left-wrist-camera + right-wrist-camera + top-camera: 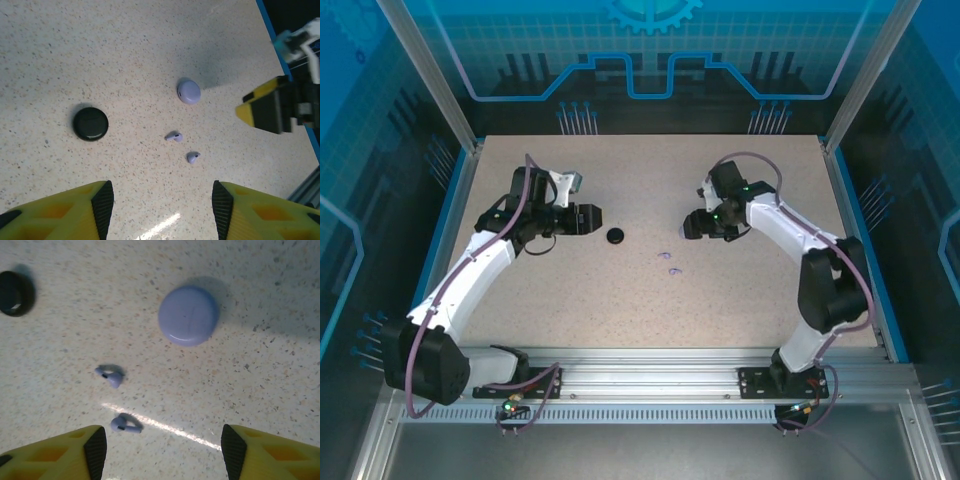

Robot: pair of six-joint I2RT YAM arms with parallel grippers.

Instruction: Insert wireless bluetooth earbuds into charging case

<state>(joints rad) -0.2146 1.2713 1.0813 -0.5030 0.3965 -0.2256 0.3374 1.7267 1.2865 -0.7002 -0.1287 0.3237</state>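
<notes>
Both claws part open, empty: left gripper (pixel 160 202), right gripper (pixel 160 447). Two pale lavender stemmed plastic earbuds (pixel 110 375) lie loose on the speckled table (pixel 150 40) near the closed round lavender case (pixel 188 315). In the right wrist view the round black case (pixel 90 123) is cut off at the frame edge.

**Worktop** (pixel 620 310): flat beige speckled stone-look slab with thin blue edging (pixel 438 240) along the left and right sides.
**Near edge:** ribbed silver aluminium rail (pixel 650 375) running across.
**Frame:** slanted silver aluminium posts (pixel 428 75) at the rear left and rear right.
**Enclosure walls:** translucent blue panels (pixel 520 50) printed with a grid, circuit lines and a gear emblem (pixel 653 12).
**Lighting:** even overhead, with one bright streak (pixel 165 426) glinting on the worktop.
</notes>
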